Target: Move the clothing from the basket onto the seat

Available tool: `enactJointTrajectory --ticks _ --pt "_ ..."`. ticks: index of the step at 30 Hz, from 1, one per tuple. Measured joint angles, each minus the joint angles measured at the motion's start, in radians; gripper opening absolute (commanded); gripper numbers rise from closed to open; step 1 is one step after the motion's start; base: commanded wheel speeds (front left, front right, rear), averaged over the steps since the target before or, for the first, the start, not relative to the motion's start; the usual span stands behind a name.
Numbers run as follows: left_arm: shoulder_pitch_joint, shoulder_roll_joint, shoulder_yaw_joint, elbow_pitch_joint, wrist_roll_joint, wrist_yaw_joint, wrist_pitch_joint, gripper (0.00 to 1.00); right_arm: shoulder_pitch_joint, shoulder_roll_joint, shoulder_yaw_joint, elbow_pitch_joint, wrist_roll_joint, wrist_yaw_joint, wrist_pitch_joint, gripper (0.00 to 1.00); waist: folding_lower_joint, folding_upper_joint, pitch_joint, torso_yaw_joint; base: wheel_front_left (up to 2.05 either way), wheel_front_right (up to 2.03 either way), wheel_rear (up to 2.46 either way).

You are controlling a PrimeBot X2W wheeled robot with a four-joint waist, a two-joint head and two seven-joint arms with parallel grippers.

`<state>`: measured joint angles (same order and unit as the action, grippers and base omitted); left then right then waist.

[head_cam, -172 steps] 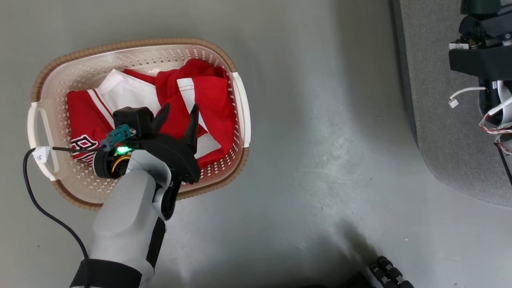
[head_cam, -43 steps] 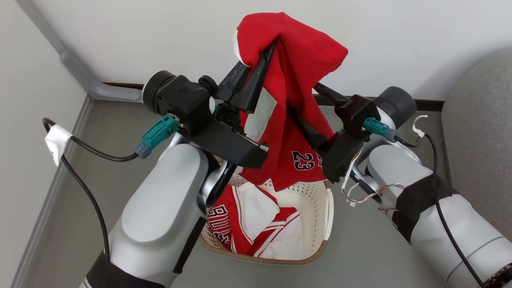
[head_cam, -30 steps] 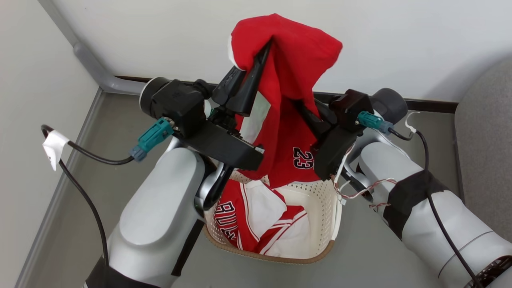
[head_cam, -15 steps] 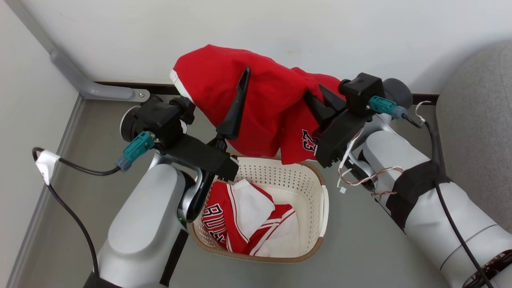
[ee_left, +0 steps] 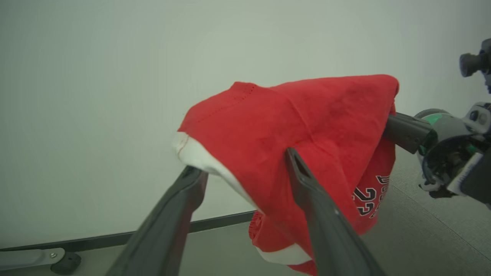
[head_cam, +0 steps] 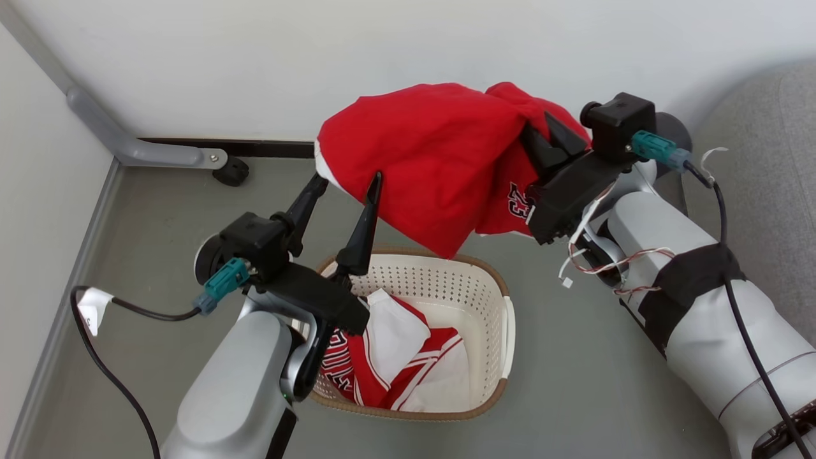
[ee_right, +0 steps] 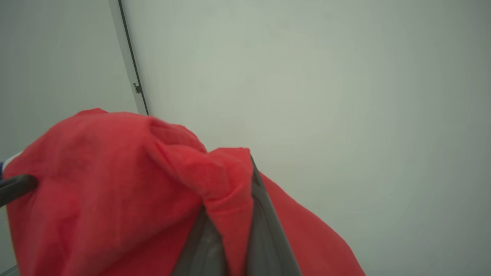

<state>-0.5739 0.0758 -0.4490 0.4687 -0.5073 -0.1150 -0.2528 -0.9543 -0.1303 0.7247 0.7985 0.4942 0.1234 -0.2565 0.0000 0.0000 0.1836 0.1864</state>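
the right gripper [head_cam: 543, 135] is clamped shut on a bunched fold of the red garment [head_cam: 433, 159]; in the right wrist view the cloth is squeezed between its two fingers, and the rest hangs away from that pinch. that single grip carries the piece, which is why it sags into a loose pouch with the "23" lettering drooping beside the gripper's body

the left gripper [head_cam: 349, 178] stands with its jaws wide apart and pinches nothing. its fingertips sit right at the garment's low white-edged hem; whether the cloth rests on them i cannot tell. judging by this, the piece now belongs to the right arm, the one nearer the seat [head_cam: 778, 159]

the garment is up in the air in front of the wall [head_cam: 255, 57], above the far rim of the basket [head_cam: 414, 255] and short of the grey seat at the right edge. the basket sits on the floor [head_cam: 574, 357] between the arms, and a second garment [head_cam: 408, 363], red and white, lies crumpled inside it, so the task looks partly done at best: one piece is in transit, one waits
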Motion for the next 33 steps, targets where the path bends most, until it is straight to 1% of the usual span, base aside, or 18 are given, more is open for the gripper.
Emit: enactJointTrajectory --ticks 4,7,14,20,33 --pt "0.025 0.004 0.005 0.002 0.008 -0.001 0.000 1.00 0.000 -0.003 -0.016 0.001 0.007 0.000 0.000 0.00 0.0000 0.0000 -0.003 -0.009 0.00 0.00 0.00" --pt "0.054 0.018 0.014 0.002 0.010 -0.001 0.000 1.00 -0.002 -0.002 -0.024 0.002 0.007 0.000 0.000 0.00 0.0000 0.0000 -0.005 -0.022 0.00 0.00 0.00" --pt "0.114 0.023 0.016 -0.016 0.026 -0.001 0.000 1.00 -0.003 -0.013 -0.046 0.004 0.009 0.000 0.000 0.00 0.0000 0.0000 -0.008 -0.073 0.00 0.00 0.00" --pt "0.145 0.022 0.006 -0.033 0.042 -0.005 0.000 1.00 -0.003 -0.047 -0.077 0.005 0.008 0.000 0.000 0.00 0.0000 0.0000 -0.009 -0.131 0.00 0.00 0.00" --pt "0.174 0.018 -0.039 -0.072 0.070 -0.009 0.000 1.00 0.004 -0.079 -0.129 -0.012 0.005 -0.002 0.000 0.00 0.0000 0.0000 -0.008 -0.291 0.00 0.00 0.00"
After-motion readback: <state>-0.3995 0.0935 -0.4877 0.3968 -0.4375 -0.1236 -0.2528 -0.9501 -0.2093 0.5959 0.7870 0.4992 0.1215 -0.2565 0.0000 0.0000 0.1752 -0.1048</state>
